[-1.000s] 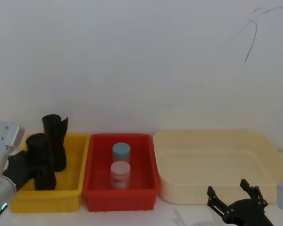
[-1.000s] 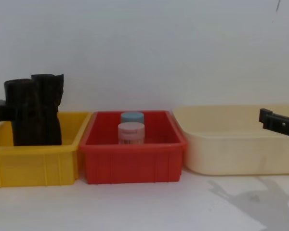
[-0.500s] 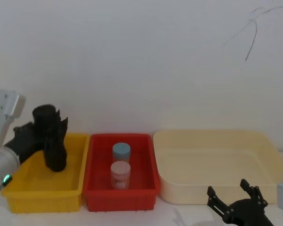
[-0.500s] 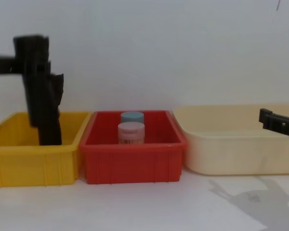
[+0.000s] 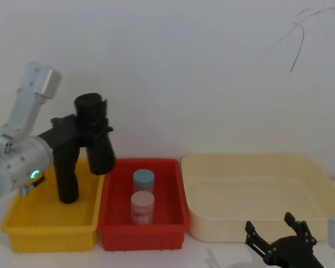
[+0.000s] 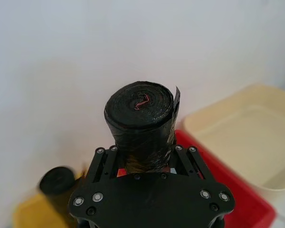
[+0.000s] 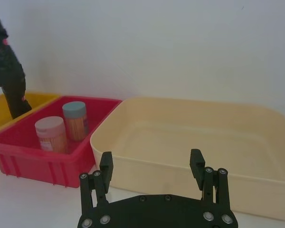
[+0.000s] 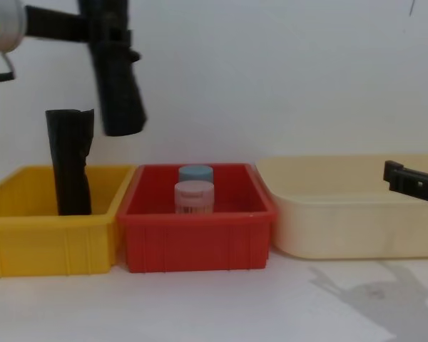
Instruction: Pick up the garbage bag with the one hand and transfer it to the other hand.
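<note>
Garbage bag (image 5: pixel 100 153) aloft in our left gripper (image 5: pixel 92 129)
We pinched the thick roll between the left fingers, tilted in the air above the yellow bin's (image 5: pixel 50 235) end nearest the red bin (image 5: pixel 142 233). Our right gripper (image 5: pixel 271 224) sat low before the cream tub (image 5: pixel 212 229), fingers spread.

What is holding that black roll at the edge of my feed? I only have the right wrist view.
Observer: The left gripper, fingers shut around the upper part of the garbage bag.
Operator: Is it clear of the yellow bin?
Observer: Yes, in the chest view its lower end hangs above the rim, touching nothing.
Operator: Anything in that bin?
Observer: A slimmer black roll stands upright in it.
</note>
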